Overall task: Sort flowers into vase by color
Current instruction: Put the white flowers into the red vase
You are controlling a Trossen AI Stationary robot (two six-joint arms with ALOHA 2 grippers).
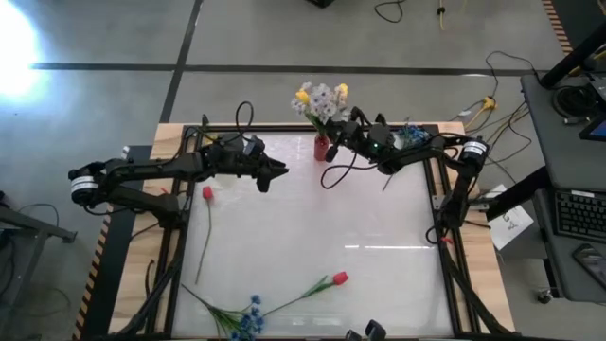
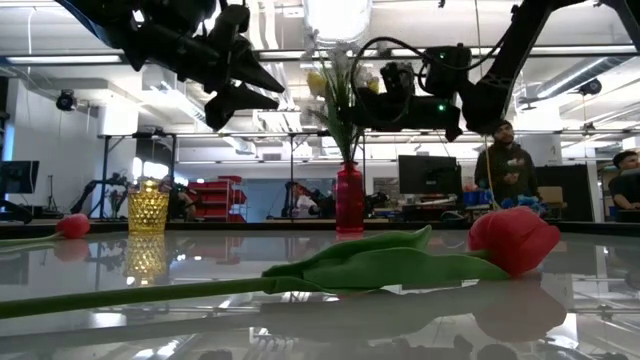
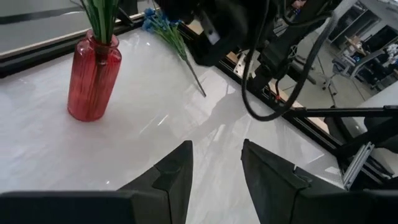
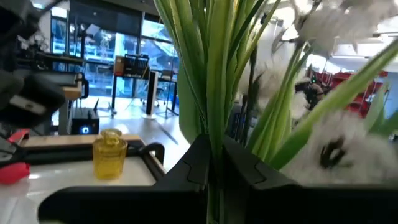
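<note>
A red glass vase stands near the table's far edge. It holds a bunch of yellow tulips and white sprays. My right gripper is level with the stems above the vase's neck and is shut on one. My left gripper hovers open, left of the vase, touching nothing. One red tulip lies at the left. Another red tulip and a blue cluster lie near the near edge. More blue flowers lie under the right arm. My right gripper pinches a green stem of the bunch between its two fingers, above the vase's neck. The fingers come in level from the table's right and lie across the stem. The stem stands upright with its lower end in the red vase. Which flower it belongs to, I cannot tell.
A yellow glass vase stands toward the table's far left. Cables hang from the right arm over the table. The white middle of the table is bare. A person stands in the room beyond.
</note>
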